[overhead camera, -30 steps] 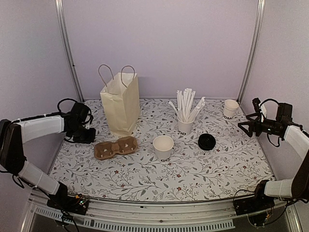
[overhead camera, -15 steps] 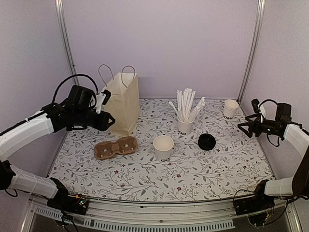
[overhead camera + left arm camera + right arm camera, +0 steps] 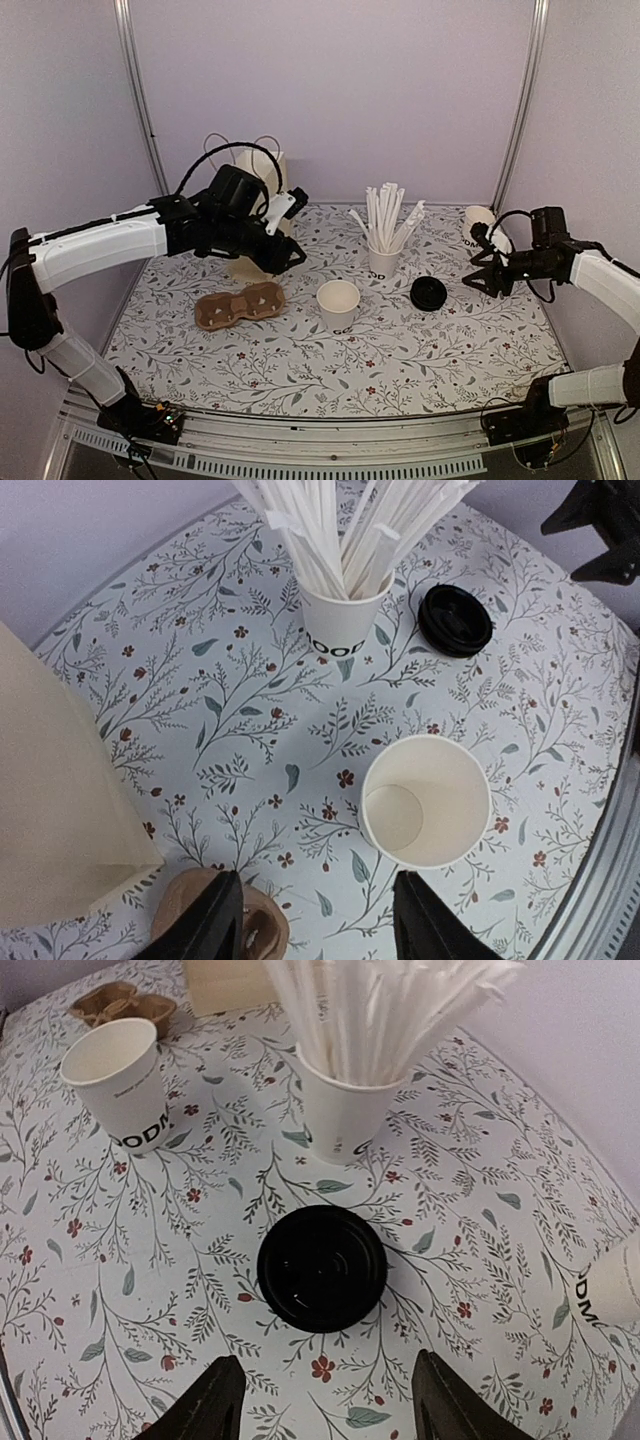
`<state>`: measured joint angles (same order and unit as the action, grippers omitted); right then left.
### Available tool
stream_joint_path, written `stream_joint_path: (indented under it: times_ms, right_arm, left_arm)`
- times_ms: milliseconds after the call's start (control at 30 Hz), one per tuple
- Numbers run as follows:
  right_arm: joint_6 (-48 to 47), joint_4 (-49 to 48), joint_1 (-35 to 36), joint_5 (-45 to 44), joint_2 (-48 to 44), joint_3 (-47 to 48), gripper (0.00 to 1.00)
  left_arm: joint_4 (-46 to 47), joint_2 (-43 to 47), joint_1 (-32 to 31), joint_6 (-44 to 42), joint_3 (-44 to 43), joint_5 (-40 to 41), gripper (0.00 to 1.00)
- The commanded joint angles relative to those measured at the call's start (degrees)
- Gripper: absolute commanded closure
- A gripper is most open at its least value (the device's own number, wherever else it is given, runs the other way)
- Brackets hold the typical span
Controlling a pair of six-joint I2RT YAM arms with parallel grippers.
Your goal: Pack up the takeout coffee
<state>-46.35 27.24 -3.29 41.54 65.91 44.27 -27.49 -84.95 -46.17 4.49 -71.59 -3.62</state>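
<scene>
The takeout coffee cup (image 3: 338, 304), wide, white and dark-lettered, stands lidless mid-table. In the left wrist view this cup (image 3: 425, 800) looks empty. Its black round lid (image 3: 428, 293) lies flat to the cup's right, apart from it. My left gripper (image 3: 292, 255) hovers in front of the paper bag, left of the cup, open and empty. From its wrist, the left gripper (image 3: 315, 932) has the cup just ahead of its right finger. My right gripper (image 3: 478, 275) hangs open right of the lid; seen from its wrist, the right gripper (image 3: 325, 1410) has the lid (image 3: 322, 1268) just ahead.
A white cup full of long straws (image 3: 383, 255) stands behind the lid. The cream paper bag (image 3: 262, 175) is partly hidden by my left arm. A brown cup carrier (image 3: 240, 305) lies in front of the bag. A small white cup (image 3: 483, 218) sits at the back right.
My left arm swung from the left edge out over the table in front of the bag, and its jaws opened. My right arm moved left toward the lid, with its jaws somewhat narrower.
</scene>
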Motion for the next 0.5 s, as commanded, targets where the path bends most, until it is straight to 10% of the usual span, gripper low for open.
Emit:
stream_joint_path:
  times_ms: [0,467]
  right_arm:
    - [0.1,3.1,12.1,-14.5,2.0,1.2,0.35]
    - [-0.1,3.3,28.0,-29.3,14.5,5.5,0.56]
  left_arm:
    - [2.7,-5.9,-0.5,-9.6,-6.5,1.0,0.46]
    - [17.4,-2.9,2.3,-7.5,4.7,-0.2,0.40]
